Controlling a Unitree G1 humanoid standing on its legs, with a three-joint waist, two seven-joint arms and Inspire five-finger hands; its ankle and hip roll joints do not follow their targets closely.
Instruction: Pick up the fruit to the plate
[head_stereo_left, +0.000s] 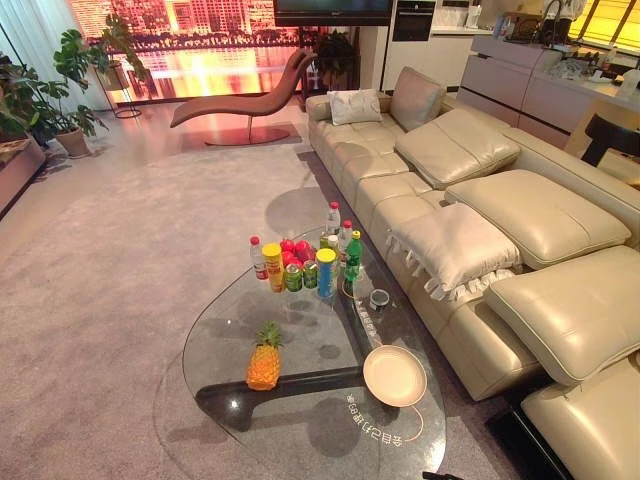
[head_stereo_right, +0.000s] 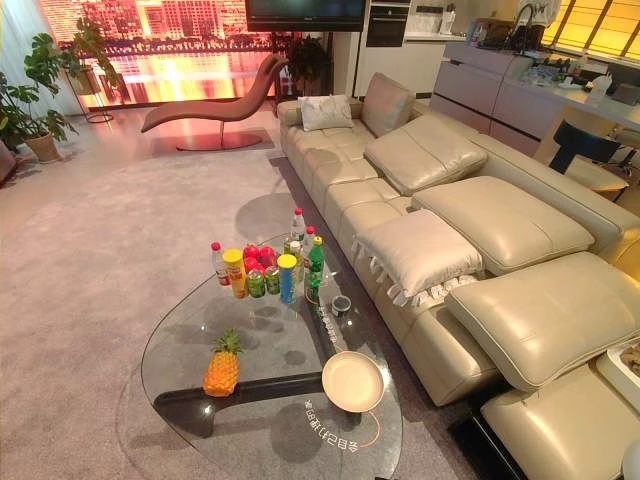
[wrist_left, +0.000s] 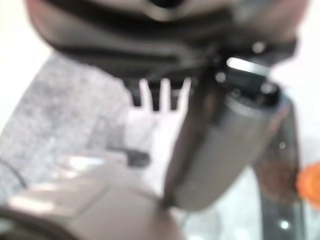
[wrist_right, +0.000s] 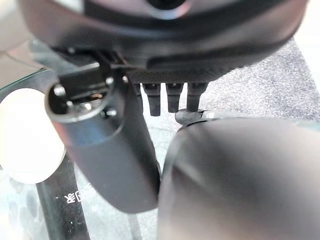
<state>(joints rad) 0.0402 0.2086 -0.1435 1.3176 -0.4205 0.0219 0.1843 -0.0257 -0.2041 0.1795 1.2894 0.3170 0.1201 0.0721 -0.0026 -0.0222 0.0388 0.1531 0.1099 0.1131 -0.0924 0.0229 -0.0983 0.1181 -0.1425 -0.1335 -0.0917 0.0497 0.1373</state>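
The left hand (wrist_left: 150, 45) and the right hand (wrist_right: 190, 55) hang with fingers straight and relaxed, holding nothing. At lower centre the pineapple (head_stereo_left: 264, 360) lies on its side on the glass table (head_stereo_left: 220, 330). The plate (head_stereo_left: 394, 375) lies near it to the right, not touching. Farther up, red fruit (head_stereo_left: 293, 250) sits among bottles and cans (head_stereo_left: 325, 270). The sofa (head_stereo_left: 520, 210) runs along the right.
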